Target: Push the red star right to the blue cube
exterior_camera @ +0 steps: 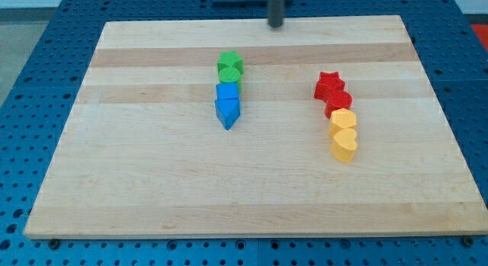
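**Tip parked at the far edge; red star not yet approached**

The wooden board (252,182) fills most of the view, lying on a blue perforated table (46,37); my tip (275,26) stands at the board's top edge, near the middle, well apart from every block; there are no jaws on this rig, only the rod, so nothing is apart, together or clamped.

Below my tip and toward the view's left runs one column: two green blocks (229,68) whose shapes I cannot settle, then the blue cube (227,92), then a blue pointed block (228,111), each touching the next; below my tip and toward the view's right runs the other column: the red star (329,84) on top, a second red block (338,103) against it, then two yellow blocks (344,136).

In my judgement the step in hand is the approach; no push has begun. The star lies to the view's right of the cube with bare board between; the next move calls for bringing my tip round to the star's right side, clear of the red neighbour, then driving leftward and slightly downward toward the cube.
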You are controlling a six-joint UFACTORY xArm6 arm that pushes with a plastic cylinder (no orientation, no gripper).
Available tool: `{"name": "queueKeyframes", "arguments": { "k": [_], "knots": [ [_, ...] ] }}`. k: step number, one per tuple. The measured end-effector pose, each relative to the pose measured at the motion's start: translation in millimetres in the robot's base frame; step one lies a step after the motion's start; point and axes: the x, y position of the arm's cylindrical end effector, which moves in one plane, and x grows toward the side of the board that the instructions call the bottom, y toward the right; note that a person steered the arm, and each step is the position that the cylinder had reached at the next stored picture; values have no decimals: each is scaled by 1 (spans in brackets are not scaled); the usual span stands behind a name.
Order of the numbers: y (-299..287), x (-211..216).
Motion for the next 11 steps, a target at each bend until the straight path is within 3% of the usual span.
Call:
{"name": "queueKeyframes", "arguments": {
  "k": [1, 2, 5, 8, 10, 11],
  "knots": [
    [55, 12],
    [90, 62],
    [86, 165],
    [100, 173],
    [73, 198],
    [61, 187]
  ]
}}
